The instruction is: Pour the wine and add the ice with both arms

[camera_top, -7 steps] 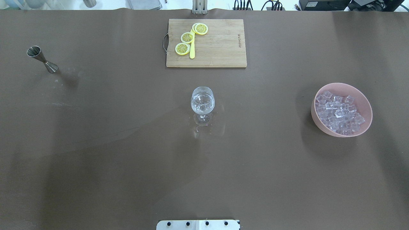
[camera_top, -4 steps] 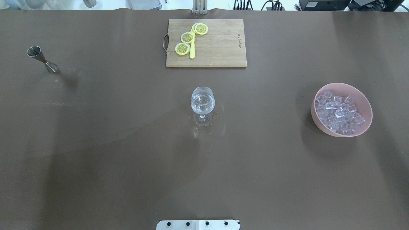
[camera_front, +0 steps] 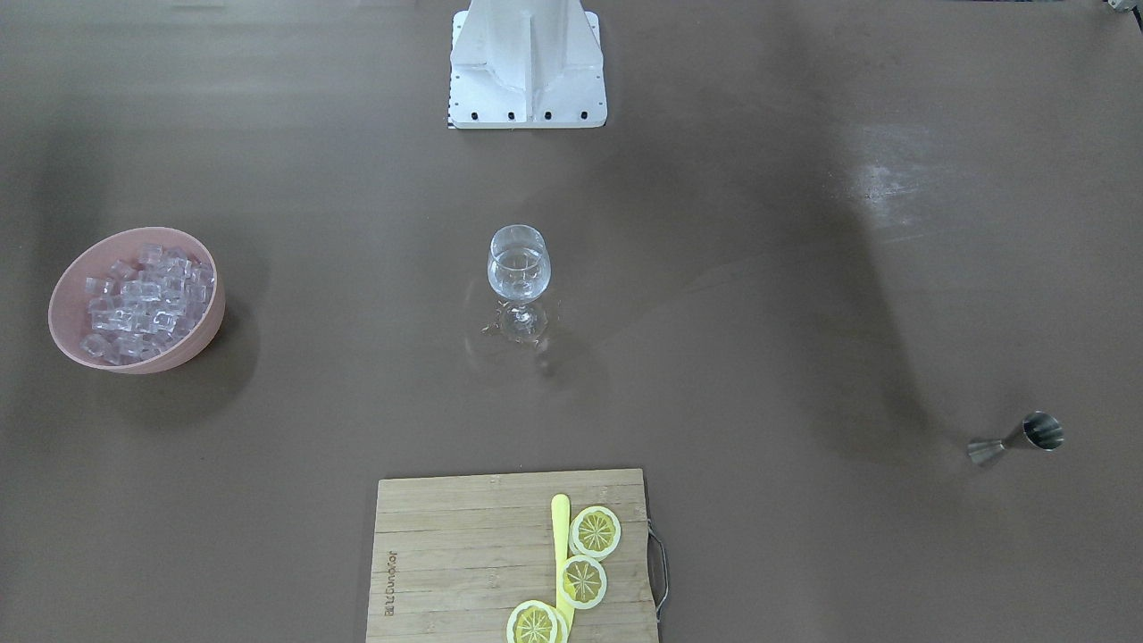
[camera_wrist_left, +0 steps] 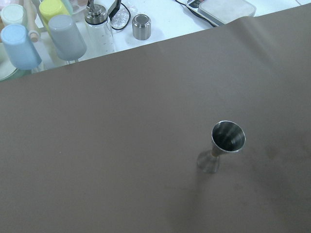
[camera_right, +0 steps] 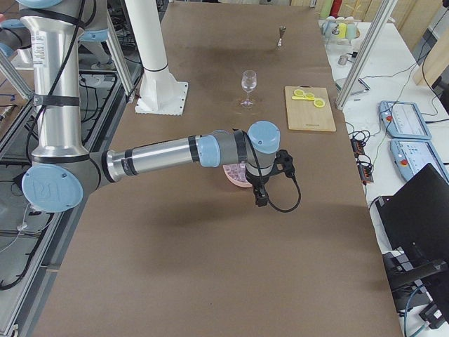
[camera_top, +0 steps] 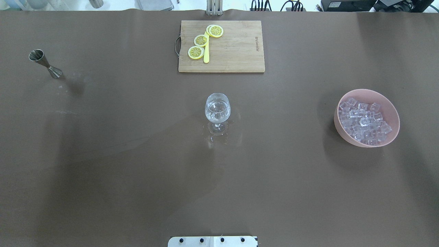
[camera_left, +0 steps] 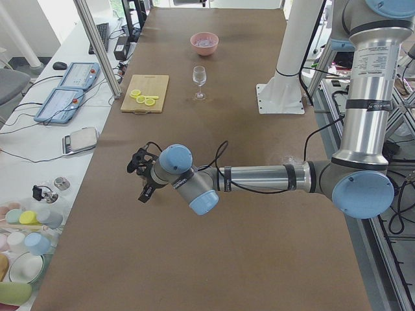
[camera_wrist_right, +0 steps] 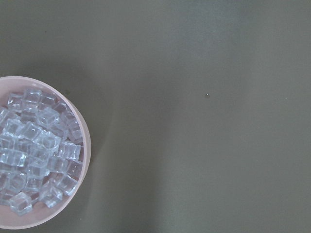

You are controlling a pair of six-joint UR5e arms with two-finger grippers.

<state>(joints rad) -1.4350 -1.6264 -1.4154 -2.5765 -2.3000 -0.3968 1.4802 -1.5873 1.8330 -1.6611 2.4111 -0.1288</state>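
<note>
A stemmed wine glass (camera_top: 217, 110) stands at the table's middle with a little clear wine in it; it also shows in the front view (camera_front: 518, 268). A pink bowl (camera_top: 369, 92) at the right holds many clear ice cubes (camera_top: 363, 120), which also show in the right wrist view (camera_wrist_right: 36, 155). A steel jigger (camera_top: 45, 63) stands upright at the far left, seen from above in the left wrist view (camera_wrist_left: 221, 145). My left gripper (camera_left: 144, 192) hangs above the table near the jigger; my right gripper (camera_right: 260, 199) hangs beside the bowl. I cannot tell whether either is open or shut.
A wooden cutting board (camera_top: 236, 51) with lemon slices (camera_top: 201, 40) and a yellow knife lies at the far middle. The white pedestal (camera_front: 527, 62) stands at the robot's edge. Cups and bottles (camera_wrist_left: 63, 34) stand beyond the table's left end.
</note>
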